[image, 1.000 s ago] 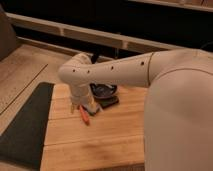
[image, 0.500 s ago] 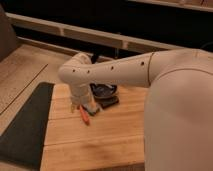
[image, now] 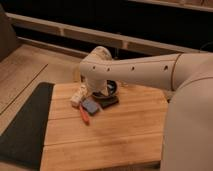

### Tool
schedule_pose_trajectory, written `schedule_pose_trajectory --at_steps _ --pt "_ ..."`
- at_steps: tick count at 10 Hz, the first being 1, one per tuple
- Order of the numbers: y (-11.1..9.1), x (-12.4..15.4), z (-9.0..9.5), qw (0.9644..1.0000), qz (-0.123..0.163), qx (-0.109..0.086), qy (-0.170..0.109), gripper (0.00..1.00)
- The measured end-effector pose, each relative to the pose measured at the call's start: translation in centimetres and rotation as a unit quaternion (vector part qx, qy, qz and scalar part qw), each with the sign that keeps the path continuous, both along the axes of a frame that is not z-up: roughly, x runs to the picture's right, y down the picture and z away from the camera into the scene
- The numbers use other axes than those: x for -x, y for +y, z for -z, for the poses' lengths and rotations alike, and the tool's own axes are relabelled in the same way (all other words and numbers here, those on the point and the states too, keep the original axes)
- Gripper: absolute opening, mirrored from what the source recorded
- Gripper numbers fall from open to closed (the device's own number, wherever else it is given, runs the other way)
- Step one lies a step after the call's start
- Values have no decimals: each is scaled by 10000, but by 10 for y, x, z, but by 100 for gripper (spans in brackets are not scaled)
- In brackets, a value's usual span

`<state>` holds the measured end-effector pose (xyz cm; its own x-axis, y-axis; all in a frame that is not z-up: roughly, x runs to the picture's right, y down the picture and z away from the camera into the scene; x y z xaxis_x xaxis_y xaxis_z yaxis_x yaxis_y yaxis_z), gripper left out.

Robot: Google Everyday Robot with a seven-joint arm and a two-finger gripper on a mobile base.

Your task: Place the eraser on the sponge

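Note:
The sponge, a small flat blue pad, lies on the wooden table left of centre. Just left of and behind it shows the eraser, a small cream-white block. My gripper is at the low end of the white arm, right beside the eraser and just behind the sponge. I cannot make out whether the gripper holds the eraser or whether the eraser rests on the wood.
An orange pen lies in front of the sponge. A black flat bar and a dark bowl sit to its right, under the arm. A dark mat borders the table's left side.
The arm has moved to the right and a little up, uncovering the blue sponge and the cream eraser that it hid before. The pen, bar and bowl have not moved.

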<state>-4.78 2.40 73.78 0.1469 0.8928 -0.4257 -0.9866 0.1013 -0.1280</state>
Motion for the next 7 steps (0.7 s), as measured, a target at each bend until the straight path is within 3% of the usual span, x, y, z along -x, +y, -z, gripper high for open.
schedule_pose_trajectory --at_steps 4,7 --pt "4 -2 -5 10000 37 50 70 65" --pt "32 -81 -52 9952 -345 462 794 65"
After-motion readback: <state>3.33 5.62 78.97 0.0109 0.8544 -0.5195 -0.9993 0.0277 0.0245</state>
